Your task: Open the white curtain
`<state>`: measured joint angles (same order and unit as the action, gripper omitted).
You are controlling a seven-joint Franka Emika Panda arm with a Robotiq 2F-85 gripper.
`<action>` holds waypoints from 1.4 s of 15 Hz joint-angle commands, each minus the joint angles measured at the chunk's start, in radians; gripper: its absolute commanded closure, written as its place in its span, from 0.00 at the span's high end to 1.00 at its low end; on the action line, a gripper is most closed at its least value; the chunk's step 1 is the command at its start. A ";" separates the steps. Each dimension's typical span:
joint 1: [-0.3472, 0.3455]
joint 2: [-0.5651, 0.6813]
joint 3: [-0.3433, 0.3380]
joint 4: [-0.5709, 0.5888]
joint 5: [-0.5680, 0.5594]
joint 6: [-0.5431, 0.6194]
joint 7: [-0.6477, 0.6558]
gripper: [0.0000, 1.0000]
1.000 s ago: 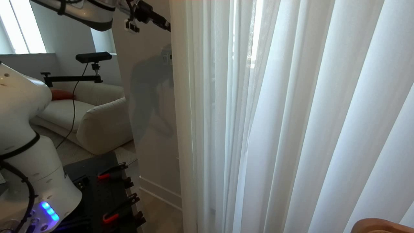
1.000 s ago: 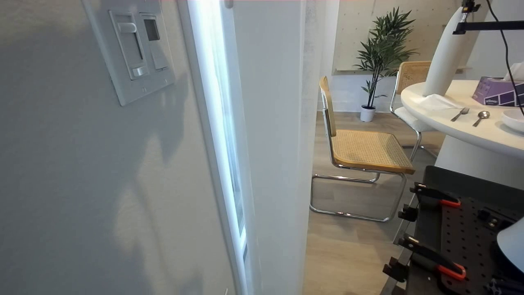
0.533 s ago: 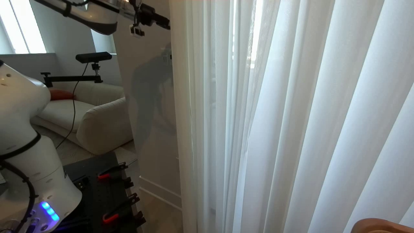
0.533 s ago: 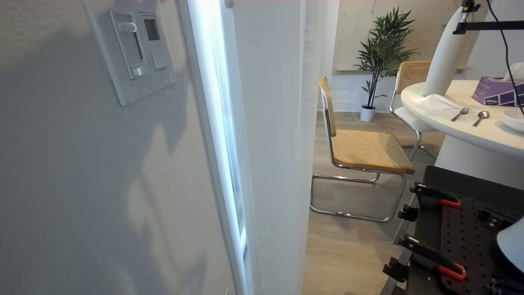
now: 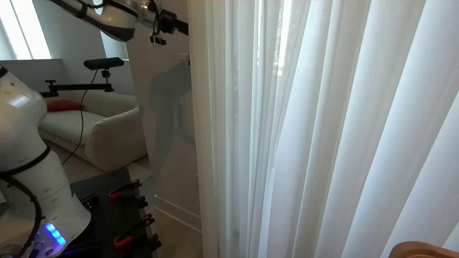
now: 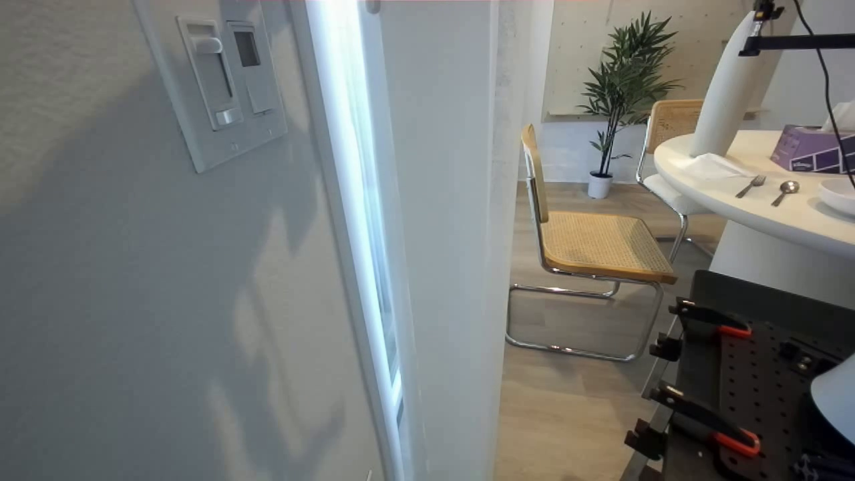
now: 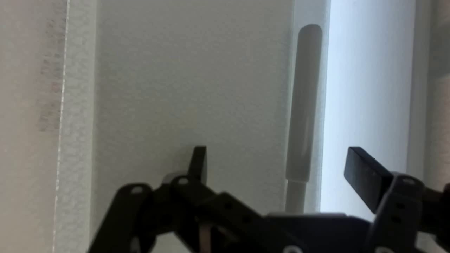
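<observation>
The tall white curtain [image 5: 322, 125] hangs in vertical pleats across the right half of an exterior view. My gripper [image 5: 179, 27] is at the top, beside the curtain's left edge; its fingertips are hidden behind that edge. In the wrist view my gripper [image 7: 277, 147] is open, fingers wide apart. A grey rod-like handle [image 7: 304, 105] shows between the fingers, along the edge of a smooth pale panel [image 7: 197, 70]. A bright white strip [image 7: 369, 88] lies behind the right finger; I cannot tell whether it is curtain. Nothing is visibly gripped. Contact with the handle cannot be told.
A wall with a light switch plate [image 6: 227, 87] stands close beside the arm. A mounted camera [image 5: 104, 63] and a sofa [image 5: 114, 143] are behind. The black cart [image 5: 100, 222] carries clamps. A chair [image 6: 594, 247] and a round table [image 6: 768, 207] stand farther off.
The arm and gripper have moved right and slightly down, so the fingertips have passed behind the curtain's edge. The arm's shadow on the wall has shifted. The curtain looks unchanged.
</observation>
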<state>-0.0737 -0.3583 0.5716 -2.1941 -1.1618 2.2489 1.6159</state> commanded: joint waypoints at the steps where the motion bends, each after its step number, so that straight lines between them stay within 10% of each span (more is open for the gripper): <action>1: 0.115 0.051 -0.091 0.023 -0.060 -0.057 0.035 0.95; 2: 0.139 0.059 -0.110 0.026 -0.070 -0.069 0.031 0.72; 13: 0.245 0.055 -0.243 0.002 -0.112 -0.085 0.006 0.00; 21: 0.218 0.033 -0.385 -0.020 -0.131 0.018 -0.059 0.05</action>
<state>0.1552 -0.3027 0.2406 -2.1977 -1.2681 2.2076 1.6030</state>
